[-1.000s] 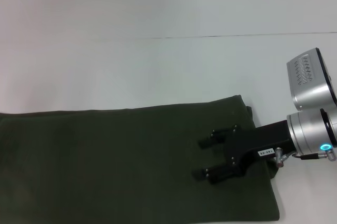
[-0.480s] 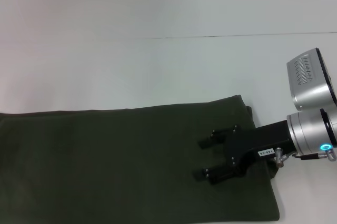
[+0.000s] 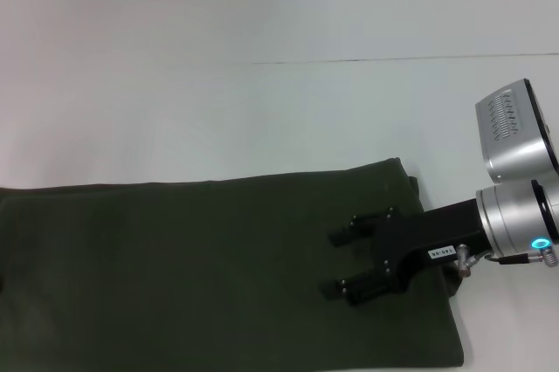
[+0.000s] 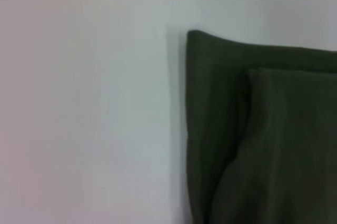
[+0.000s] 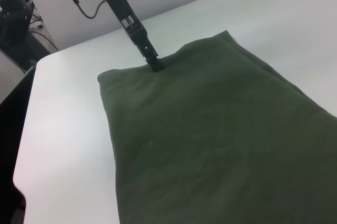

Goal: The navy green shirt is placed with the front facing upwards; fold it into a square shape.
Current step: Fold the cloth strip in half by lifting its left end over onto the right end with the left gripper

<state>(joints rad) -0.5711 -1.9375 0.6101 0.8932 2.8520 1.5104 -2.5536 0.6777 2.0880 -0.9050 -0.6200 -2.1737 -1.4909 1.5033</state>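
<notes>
Navy green shirt (image 3: pixel 218 267) lies folded into a long band across the lower frame on the white counter (image 3: pixel 262 110).
Right gripper (image 3: pixel 336 263) hovers over the band's right end, jaws apart, holding nothing; left gripper (image 5: pixel 156 67) touches the far edge, jaws' state unclear. Only the left gripper has shifted slightly since the earlier frames, so the next fold seems pending.

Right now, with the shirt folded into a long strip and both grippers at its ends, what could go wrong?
The right gripper is open above the navy green shirt, inboard of its end; closing there may pinch only the top layer. The left gripper seems to be at the opposite end's edge, where a thin grip might slip and skew the fold.
</notes>
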